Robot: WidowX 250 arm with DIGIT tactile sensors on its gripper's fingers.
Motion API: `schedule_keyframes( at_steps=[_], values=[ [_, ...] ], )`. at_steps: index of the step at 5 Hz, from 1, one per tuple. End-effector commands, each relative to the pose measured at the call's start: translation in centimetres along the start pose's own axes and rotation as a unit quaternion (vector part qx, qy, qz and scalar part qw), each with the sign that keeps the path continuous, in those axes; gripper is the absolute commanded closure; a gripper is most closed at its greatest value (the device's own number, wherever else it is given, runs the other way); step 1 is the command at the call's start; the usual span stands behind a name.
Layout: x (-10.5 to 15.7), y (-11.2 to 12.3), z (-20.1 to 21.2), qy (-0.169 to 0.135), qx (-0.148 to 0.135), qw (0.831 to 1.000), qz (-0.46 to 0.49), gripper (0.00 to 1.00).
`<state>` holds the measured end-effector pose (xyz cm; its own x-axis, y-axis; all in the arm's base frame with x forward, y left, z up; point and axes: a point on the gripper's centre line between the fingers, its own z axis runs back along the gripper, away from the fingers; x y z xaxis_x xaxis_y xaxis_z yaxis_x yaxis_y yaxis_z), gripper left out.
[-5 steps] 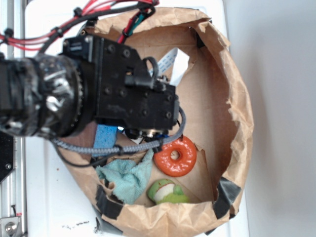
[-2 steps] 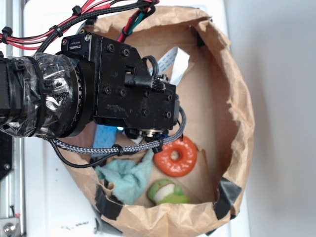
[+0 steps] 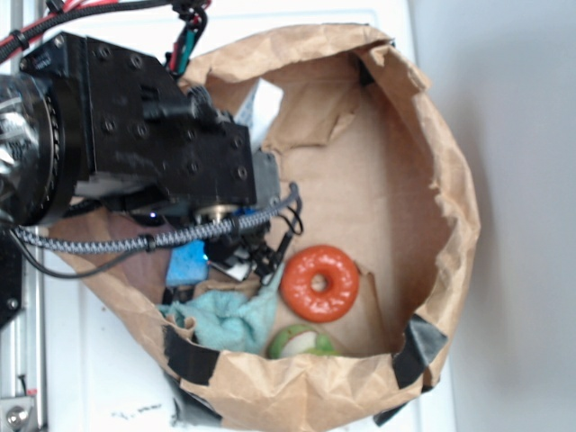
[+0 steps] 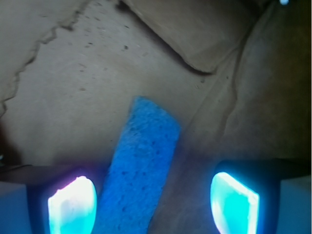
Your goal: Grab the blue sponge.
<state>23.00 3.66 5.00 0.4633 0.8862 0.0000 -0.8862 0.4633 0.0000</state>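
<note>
The blue sponge (image 4: 141,165) lies flat on the brown paper floor of the bag, a porous blue strip running up from the bottom edge of the wrist view. It passes between my two glowing fingertips, close to the left one (image 4: 72,204), with a gap to the right one. My gripper (image 4: 153,204) is open, hovering over it. In the exterior view a corner of the sponge (image 3: 187,265) shows just under the black gripper body (image 3: 229,256), which hides the fingers.
The paper bag wall (image 3: 450,207) rings the workspace. Inside lie an orange ring (image 3: 319,283), a pale teal cloth (image 3: 225,319) and a green round toy (image 3: 300,343). Cables (image 3: 153,238) hang under the wrist.
The arm has moved left toward the sponge; the gripper body now sits farther over the bag's left side, and the bag has shifted slightly.
</note>
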Motion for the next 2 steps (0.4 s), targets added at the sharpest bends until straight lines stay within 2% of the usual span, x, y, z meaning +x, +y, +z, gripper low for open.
schedule_keyframes(
  at_steps=[1, 2],
  values=[
    [2.02, 0.88, 1.11, 0.005, -0.052, 0.998, 0.028, 0.00],
    [2.58, 0.20, 0.64, 0.005, -0.040, 0.998, 0.042, 0.00]
  ],
)
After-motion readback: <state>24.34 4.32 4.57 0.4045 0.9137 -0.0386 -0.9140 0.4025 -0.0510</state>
